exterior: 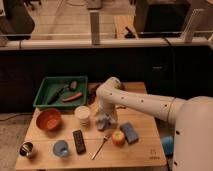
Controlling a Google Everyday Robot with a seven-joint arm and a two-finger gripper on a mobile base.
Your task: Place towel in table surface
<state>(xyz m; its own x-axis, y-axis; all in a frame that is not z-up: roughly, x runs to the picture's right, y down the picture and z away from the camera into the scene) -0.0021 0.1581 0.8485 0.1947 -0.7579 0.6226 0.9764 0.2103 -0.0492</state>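
The towel [103, 122] is a pale, crumpled cloth at the middle of the wooden table [142, 152], between the white cup and the blue sponge. My gripper [105, 114] points down right over the towel's top, at the end of the white arm [142, 102] that reaches in from the right. The gripper's tip is hidden by the wrist and the cloth. I cannot tell whether the towel rests on the table or hangs just above it.
A green tray [47, 90] with utensils stands at the back left. An orange bowl [48, 119], white cup [82, 115], black remote [79, 141], blue cup [61, 148] and metal cup [27, 149] lie to the left. A fork [99, 147], orange fruit [118, 137] and blue sponge [129, 132] lie in front.
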